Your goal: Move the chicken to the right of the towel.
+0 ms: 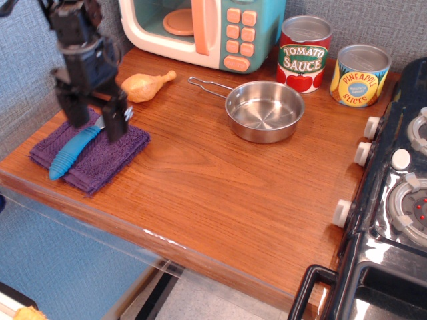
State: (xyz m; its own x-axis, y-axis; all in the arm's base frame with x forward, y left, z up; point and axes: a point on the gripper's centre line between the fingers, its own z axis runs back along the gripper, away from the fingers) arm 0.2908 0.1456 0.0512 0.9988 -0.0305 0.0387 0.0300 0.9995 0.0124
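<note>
The chicken is a glossy golden-orange drumstick lying on the wooden counter at the back left, bone stub pointing right toward the microwave. The dark purple towel lies at the counter's front left with a blue ribbed utensil on it. My black gripper hangs open just above the towel's back edge, fingers straddling the utensil's upper end, holding nothing. The chicken sits a short way behind and to the right of the gripper.
A steel pan with a wire handle sits mid-counter. A toy microwave stands at the back, with a tomato sauce can and a pineapple can beside it. A black stove borders the right edge.
</note>
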